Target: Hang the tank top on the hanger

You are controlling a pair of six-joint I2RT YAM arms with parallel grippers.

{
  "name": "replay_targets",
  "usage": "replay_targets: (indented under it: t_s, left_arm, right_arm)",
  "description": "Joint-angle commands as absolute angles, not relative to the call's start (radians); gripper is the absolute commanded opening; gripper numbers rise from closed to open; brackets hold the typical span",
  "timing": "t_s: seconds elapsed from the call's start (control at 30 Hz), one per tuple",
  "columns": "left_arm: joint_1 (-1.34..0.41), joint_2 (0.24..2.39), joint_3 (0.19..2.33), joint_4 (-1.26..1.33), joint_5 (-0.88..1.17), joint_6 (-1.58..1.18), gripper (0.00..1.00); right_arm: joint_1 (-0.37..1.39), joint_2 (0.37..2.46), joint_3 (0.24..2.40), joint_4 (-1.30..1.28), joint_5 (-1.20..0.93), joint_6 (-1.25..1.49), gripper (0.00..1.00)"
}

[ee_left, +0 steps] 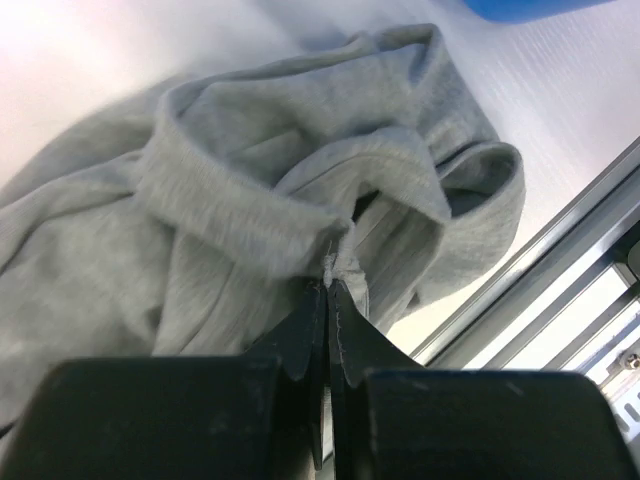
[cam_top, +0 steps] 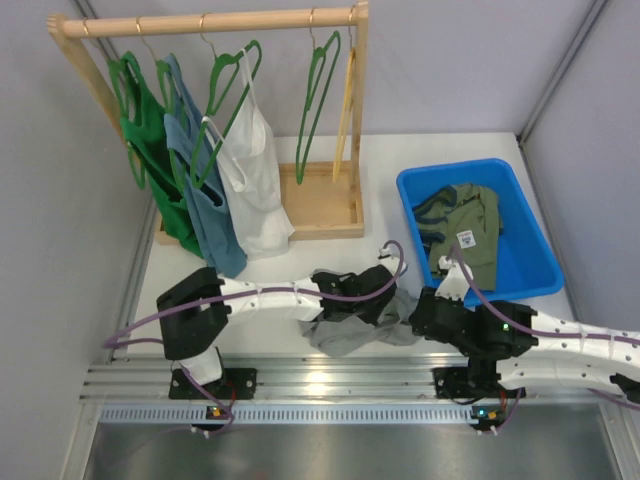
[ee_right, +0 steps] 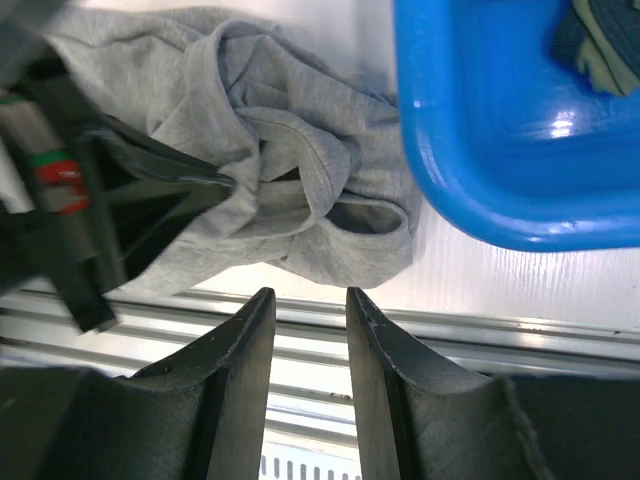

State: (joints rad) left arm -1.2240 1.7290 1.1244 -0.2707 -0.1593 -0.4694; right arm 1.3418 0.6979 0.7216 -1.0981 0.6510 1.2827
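Basically pick-up step, hanging not started. Left hand (ee_left: 328,292) was clamped on fold of tank top (ee_left: 250,190), fabric pinched right at fingertips, rest crumpled ahead of it on desk (cam_top: 450,150). Right hand (ee_right: 305,300) was empty, fingers at narrow gap; tank top lay just beyond fingertips, blue bin (ee_right: 480,150) ahead and right. Hanger (cam_top: 303,160) hung on rack (cam_top: 200,22), well apart from both hands. Next move likely needs second grab by right hand to spread garment and find strap.
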Motion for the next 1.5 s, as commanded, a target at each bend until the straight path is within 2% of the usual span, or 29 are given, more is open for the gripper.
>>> replay_targets:
  t_s: [0.0, 0.1, 0.37, 0.47, 0.63, 0.8, 1.0, 1.37, 1.47]
  left_arm:
    - [-1.226, 1.571, 1.072, -0.256, -0.241, -0.52, 0.0]
    - [-1.212, 1.442, 0.991, -0.253, -0.271, -0.566, 0.0]
    - [-1.135, 1.186, 0.804, -0.298, -0.322, -0.713, 0.0]
    - [-1.124, 1.154, 0.779, -0.313, -0.339, -0.732, 0.0]
    - [-1.105, 1.146, 0.762, -0.319, -0.336, -0.742, 0.0]
    - [-1.08, 1.154, 0.761, -0.314, -0.324, -0.739, 0.0]
    - [-1.042, 1.16, 0.764, -0.31, -0.295, -0.723, 0.0]
    - [-1.011, 1.166, 0.782, -0.319, -0.275, -0.699, 0.0]
    - [-1.005, 1.161, 0.784, -0.324, -0.275, -0.696, 0.0]
  right_arm:
    - [1.353, 0.771, 0.72, -0.985, 0.644, 1.208, 0.35]
    - [1.333, 0.859, 0.716, -0.888, 0.629, 1.116, 0.36]
    - [1.097, 0.983, 0.686, -0.603, 0.466, 0.865, 0.31]
    - [1.086, 1.057, 0.712, -0.627, 0.468, 0.844, 0.31]
    - [1.089, 1.092, 0.693, -0.626, 0.436, 0.847, 0.34]
    - [1.104, 1.032, 0.634, -0.649, 0.434, 0.897, 0.44]
    - [1.121, 0.979, 0.601, -0.68, 0.433, 0.954, 0.45]
    - [1.143, 1.063, 0.566, -0.617, 0.417, 1.031, 0.4]
    - [1.143, 1.095, 0.578, -0.603, 0.416, 1.028, 0.33]
